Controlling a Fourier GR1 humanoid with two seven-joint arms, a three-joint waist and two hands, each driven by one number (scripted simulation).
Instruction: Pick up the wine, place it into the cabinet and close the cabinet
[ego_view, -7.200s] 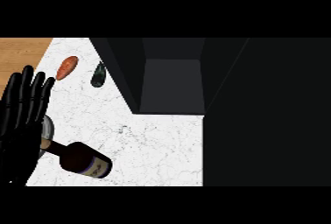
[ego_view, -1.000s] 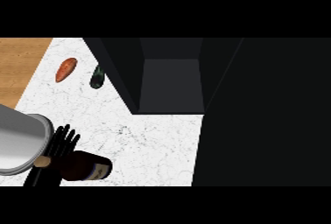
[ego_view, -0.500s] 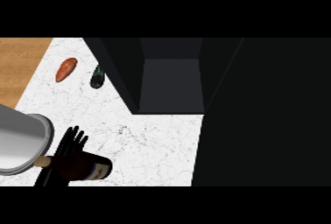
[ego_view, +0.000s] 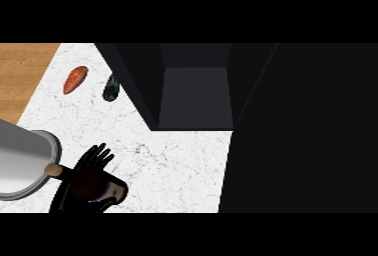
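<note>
The wine bottle (ego_view: 116, 190) lies on its side on the white marble counter (ego_view: 177, 165) at the lower left, its light neck end pointing left. My left hand (ego_view: 88, 176) lies behind the bottle's middle with fingers straight and spread, pointing away from me, and leaves most of the bottle in view. Its dark wrist comes in from the bottom edge. The dark cabinet (ego_view: 196, 95) stands open at the top centre, its grey inside showing. My right hand is out of sight.
An orange sweet potato (ego_view: 75, 79) and a dark green vegetable (ego_view: 111, 88) lie at the counter's far left, beside the cabinet's left wall. A wooden surface (ego_view: 22, 75) borders the counter on the left. The right side is all dark.
My left hand has slid right, from beside the bottle's neck to behind its middle, over the last second. The bottle has shifted, its neck end moving up and to the right.
</note>
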